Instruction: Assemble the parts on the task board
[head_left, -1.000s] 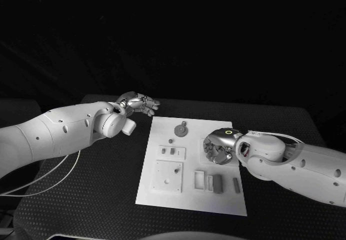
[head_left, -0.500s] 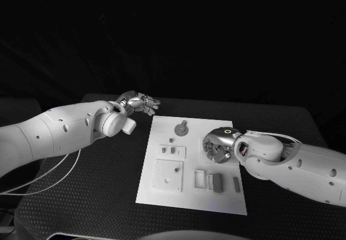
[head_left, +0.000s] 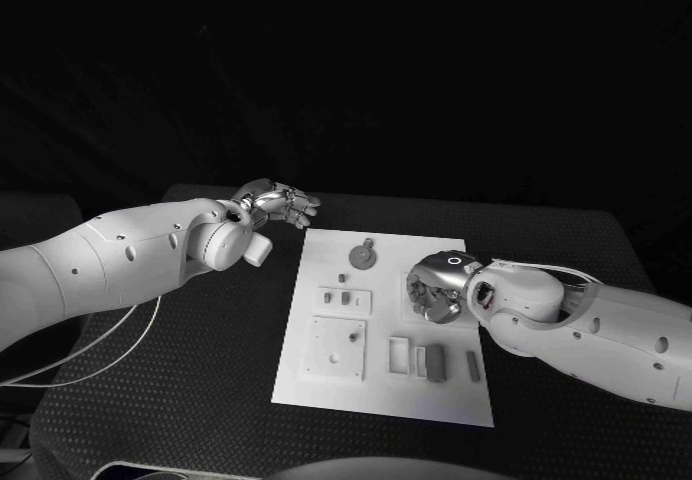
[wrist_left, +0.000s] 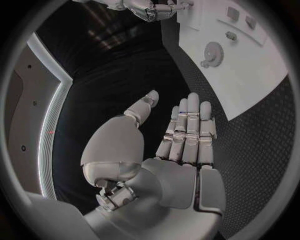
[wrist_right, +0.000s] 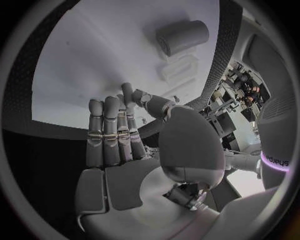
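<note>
- Board (head_left: 378, 395), a white plate, is lying flat in the middle of the black table (head_left: 173, 400), with its long side running away from the robot.
- Parts on it are grey: a round disc (head_left: 364, 260) is sitting near the far edge, a small plate with two tiny pieces (head_left: 343, 299) is lying below the disc, and a larger square plate (head_left: 336, 349) is lying nearer the robot.
- An open tray, a slim block, a grey cylinder and a slim bar are lying side by side along the near right part of the board.
- Right hand (head_left: 433, 292) is hovering over the right half of the board, just beyond those parts, palm turned down.
- Its fingers (wrist_right: 111, 135) are reaching out straight and close together over the white surface in the right wrist view; a small grey peg is showing between its thumb and fingertips, though whether the fingertips are touching the board I cannot tell.
- A grey cylinder (wrist_right: 182, 36) is lying on the board ahead of those fingers in that view.
- Left hand (head_left: 277, 207) is hanging over the table beyond the board's far left corner, clear of it.
- Its fingers (wrist_left: 189, 130) are stretching out flat with the thumb set apart, and it is holding nothing.
- From the left wrist view the disc (wrist_left: 214, 52) is showing on the board (wrist_left: 250, 85) well ahead of that hand.
</note>
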